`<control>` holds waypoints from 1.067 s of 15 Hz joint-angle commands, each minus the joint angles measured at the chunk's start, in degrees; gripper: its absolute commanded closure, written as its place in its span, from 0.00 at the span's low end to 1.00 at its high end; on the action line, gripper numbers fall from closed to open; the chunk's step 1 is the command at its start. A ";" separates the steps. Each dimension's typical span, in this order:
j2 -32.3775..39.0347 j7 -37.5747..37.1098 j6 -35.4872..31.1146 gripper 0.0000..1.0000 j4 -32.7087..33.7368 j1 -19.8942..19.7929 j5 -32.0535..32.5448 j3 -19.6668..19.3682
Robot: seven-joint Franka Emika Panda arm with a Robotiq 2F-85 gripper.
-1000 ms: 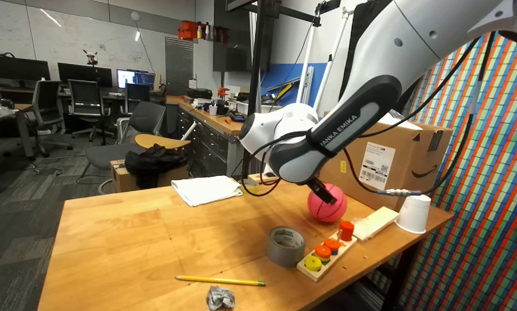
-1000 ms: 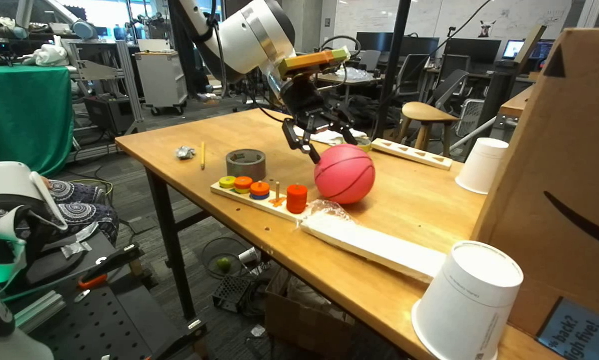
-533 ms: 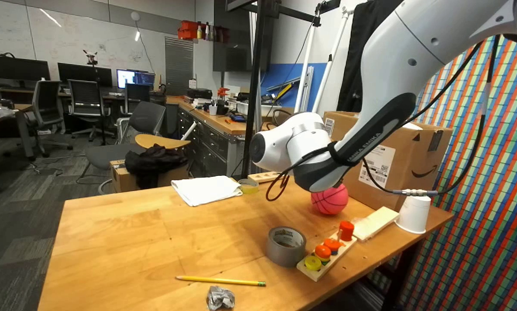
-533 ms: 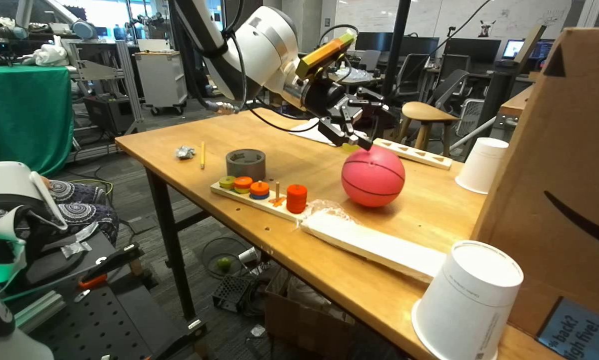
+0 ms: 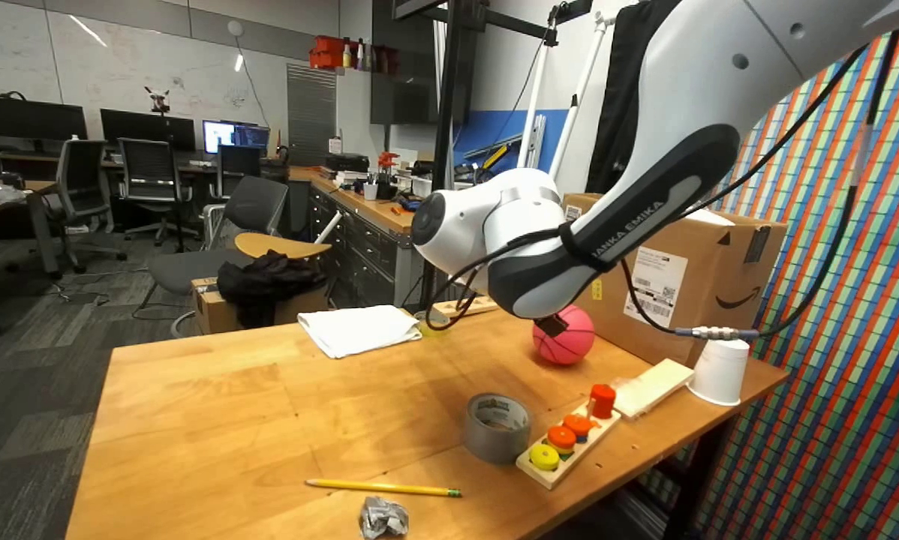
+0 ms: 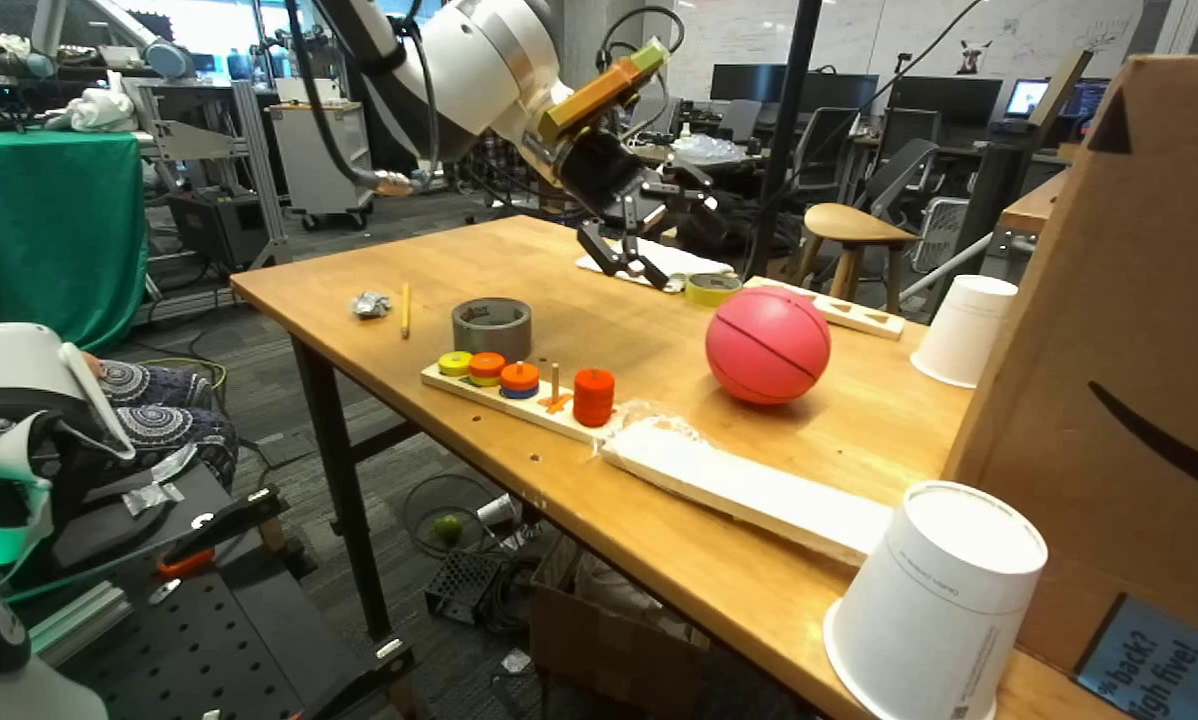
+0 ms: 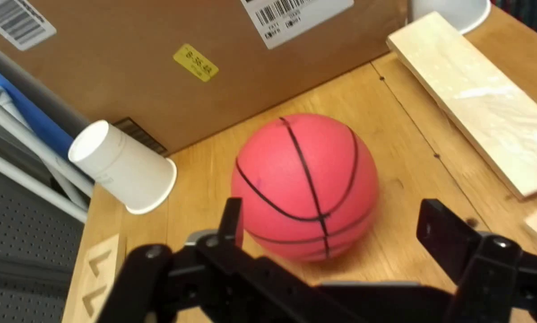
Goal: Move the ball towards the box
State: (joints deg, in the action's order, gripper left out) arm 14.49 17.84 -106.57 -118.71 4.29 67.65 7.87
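The pink ball with black seams rests on the wooden table in front of the large cardboard box. In an exterior view the ball stands apart from the box. My gripper is open and empty, above the table and short of the ball, with a gap between them. In the wrist view the ball lies beyond the open fingers, nearer the left finger, with the box behind it. In an exterior view the arm hides most of the gripper.
White upturned cups stand by the box. A wrapped wooden plank and a peg toy lie along the table edge. Duct tape, yellow tape and a notched wooden strip are nearby.
The ball has rolled away from the gripper, towards the box. My gripper first moved forward with the ball, then drew back from it. It stays open.
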 commanded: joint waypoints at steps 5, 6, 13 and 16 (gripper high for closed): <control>-10.28 13.70 -14.83 0.00 -4.84 1.96 -18.68 3.93; -10.35 16.14 -17.25 0.00 -4.75 1.97 -20.95 3.77; -7.91 38.43 -25.78 0.00 -3.27 1.23 -43.04 3.00; -7.01 44.07 -26.42 0.00 -1.81 1.12 -49.36 2.66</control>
State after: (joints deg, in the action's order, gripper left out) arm 6.72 55.96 -131.17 -122.28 5.72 23.70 11.00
